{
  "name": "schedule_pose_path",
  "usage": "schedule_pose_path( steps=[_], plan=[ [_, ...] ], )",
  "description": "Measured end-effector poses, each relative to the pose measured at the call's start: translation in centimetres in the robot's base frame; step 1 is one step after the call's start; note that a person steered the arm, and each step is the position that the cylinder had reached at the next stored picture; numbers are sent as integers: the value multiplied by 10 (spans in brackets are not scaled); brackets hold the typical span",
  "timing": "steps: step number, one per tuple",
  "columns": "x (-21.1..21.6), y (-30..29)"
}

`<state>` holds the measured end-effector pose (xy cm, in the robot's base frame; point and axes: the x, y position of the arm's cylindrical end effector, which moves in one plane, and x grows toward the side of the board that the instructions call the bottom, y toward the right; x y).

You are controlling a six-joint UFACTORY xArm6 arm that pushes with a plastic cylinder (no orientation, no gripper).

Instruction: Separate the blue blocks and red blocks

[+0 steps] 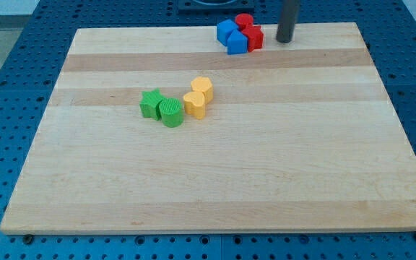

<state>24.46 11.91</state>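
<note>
Resting on the board near its top edge, my tip sits just right of the red/blue cluster, apart from it; bare rod, nothing clamped. Red cylinder and red block touch two blue blocks on the cluster's left. Well below-left of the cluster: green pair, yellow pair.

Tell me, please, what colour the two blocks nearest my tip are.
Red, touching the blue ones, seen in the camera view.
</note>
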Motion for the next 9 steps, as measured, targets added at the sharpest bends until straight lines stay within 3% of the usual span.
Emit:
schedule_pose_path(
  steps=[1, 3, 4, 5, 6, 7, 9],
  plan=[
    [19, -28],
    [-15, 51],
    [-18, 2],
    [-12, -82],
    [12, -152],
    [18, -147],
    [14, -82]
  ],
)
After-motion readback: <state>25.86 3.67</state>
